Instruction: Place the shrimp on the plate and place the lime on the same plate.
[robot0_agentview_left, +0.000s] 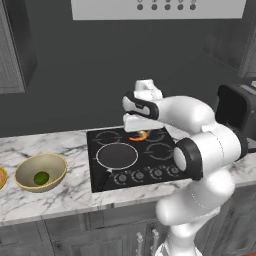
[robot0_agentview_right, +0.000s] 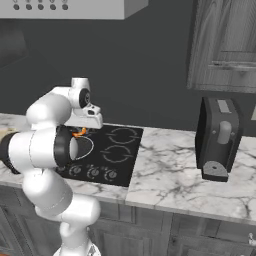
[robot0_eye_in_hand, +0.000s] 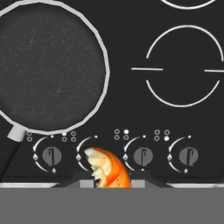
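Observation:
My gripper hangs above the black cooktop and is shut on the shrimp, a small curved orange piece. In the hand view the shrimp sticks up between the finger tips of the gripper, over the row of stove knobs. From the right base view the shrimp peeks out under the hand. The dark green lime lies inside a tan-yellow bowl on the counter at the left. An orange sliver of the plate shows at the picture's left edge.
A round dark pan sits on the cooktop's front left burner, its handle pointing toward the counter edge. A black coffee machine stands on the marble counter to the right. A dark back wall and a range hood close in behind and above.

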